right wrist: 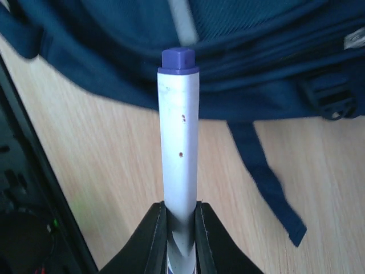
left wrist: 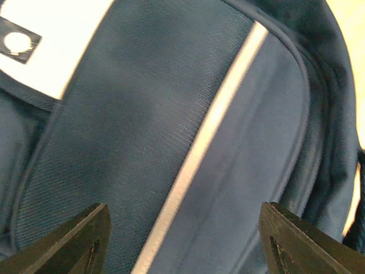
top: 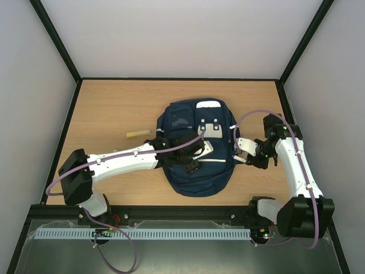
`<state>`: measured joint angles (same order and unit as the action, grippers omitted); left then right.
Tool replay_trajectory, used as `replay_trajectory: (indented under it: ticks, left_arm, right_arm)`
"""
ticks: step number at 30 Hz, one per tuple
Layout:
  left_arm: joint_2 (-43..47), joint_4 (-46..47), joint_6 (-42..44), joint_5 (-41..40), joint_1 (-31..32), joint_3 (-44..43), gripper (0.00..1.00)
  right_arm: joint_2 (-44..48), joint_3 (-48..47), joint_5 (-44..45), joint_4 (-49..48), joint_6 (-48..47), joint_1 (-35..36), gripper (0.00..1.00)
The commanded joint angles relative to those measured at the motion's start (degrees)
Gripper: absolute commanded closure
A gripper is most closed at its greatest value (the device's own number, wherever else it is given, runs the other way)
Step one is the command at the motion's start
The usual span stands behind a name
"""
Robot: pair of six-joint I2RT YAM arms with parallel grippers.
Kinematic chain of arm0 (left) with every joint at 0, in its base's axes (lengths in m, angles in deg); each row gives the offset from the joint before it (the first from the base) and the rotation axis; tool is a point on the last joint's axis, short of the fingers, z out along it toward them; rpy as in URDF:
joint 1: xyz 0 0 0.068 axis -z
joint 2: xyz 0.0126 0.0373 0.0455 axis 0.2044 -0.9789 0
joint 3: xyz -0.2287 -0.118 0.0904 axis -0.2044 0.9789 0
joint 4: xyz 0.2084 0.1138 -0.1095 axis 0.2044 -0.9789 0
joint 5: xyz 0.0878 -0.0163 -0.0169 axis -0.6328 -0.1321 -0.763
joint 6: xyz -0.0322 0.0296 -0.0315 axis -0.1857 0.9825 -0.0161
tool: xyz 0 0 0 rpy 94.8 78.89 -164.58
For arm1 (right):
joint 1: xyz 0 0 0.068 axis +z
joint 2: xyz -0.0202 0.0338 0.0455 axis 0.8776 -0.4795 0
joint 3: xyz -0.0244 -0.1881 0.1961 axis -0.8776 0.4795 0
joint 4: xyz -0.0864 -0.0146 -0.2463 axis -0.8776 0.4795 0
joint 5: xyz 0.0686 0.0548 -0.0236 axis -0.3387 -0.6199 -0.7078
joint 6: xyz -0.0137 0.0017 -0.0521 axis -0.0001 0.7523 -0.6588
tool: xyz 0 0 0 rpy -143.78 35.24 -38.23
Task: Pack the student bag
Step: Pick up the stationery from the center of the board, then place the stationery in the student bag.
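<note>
The student bag (top: 185, 121), a navy backpack with white stripes and a white patch, lies flat in the middle of the wooden table. My left gripper (top: 193, 160) hovers over its front panel; in the left wrist view the gripper (left wrist: 182, 242) is open, its fingertips (left wrist: 85, 240) straddling a reflective stripe (left wrist: 199, 148) with nothing between them. To the right of the bag, my right gripper (right wrist: 179, 220) is shut on a white marker (right wrist: 178, 131) with a purple cap. The marker's tip points at the bag's side (right wrist: 256, 57). In the top view the right gripper (top: 244, 153) sits just off the bag's right edge.
A small pale yellow block (top: 138, 134) lies on the table left of the bag. A loose bag strap (right wrist: 268, 182) trails over the wood below the marker. The black frame rail (top: 283, 97) and grey walls enclose the table.
</note>
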<state>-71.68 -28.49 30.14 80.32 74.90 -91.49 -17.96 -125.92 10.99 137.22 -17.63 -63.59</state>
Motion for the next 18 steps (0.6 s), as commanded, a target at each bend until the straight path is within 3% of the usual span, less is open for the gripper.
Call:
replay_trajectory:
  ticks: [1, 8, 18]
  left_arm:
    - [-0.88, -5.22, 8.92, 5.03, 0.7, 0.41, 0.26]
    - [-2.98, -1.64, 11.37, -0.23, 3.11, 2.83, 0.26]
    - [-5.47, 5.38, 14.98, -10.11, 6.21, 4.3, 0.33]
  right_arm:
    - [-2.53, -2.94, -9.88, -2.97, 10.67, -0.22, 0.94]
    - [-1.51, -3.79, -23.31, -14.63, 29.93, -0.22, 0.92]
    - [4.4, 2.75, -24.41, -19.11, 35.0, -0.22, 0.91]
